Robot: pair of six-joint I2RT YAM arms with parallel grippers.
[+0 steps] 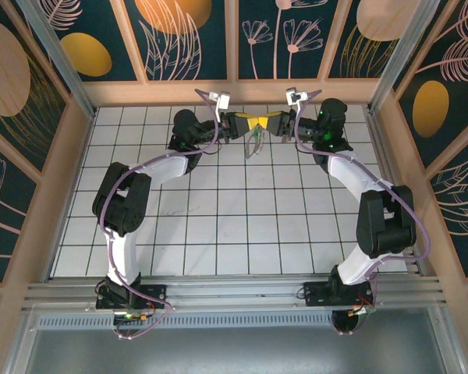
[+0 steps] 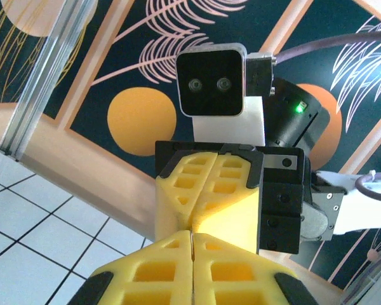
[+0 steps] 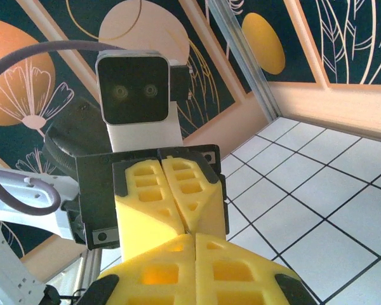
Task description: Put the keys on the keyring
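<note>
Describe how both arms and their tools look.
The left arm and the right arm have white links between black joints, with a thin lilac cable along each. The left tool and the right tool each have two yellow fingers with a grid of hollows, on a black body. A pale two-lens camera sits above each.

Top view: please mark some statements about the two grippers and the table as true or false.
1. The left gripper and the right gripper meet tip to tip at the far side of the table. True.
2. The left gripper is wide open. False: it is shut.
3. The right gripper lies beside the arm bases. False: it is at the far side, facing the left gripper.
4. The table has white tiles. True.
</note>
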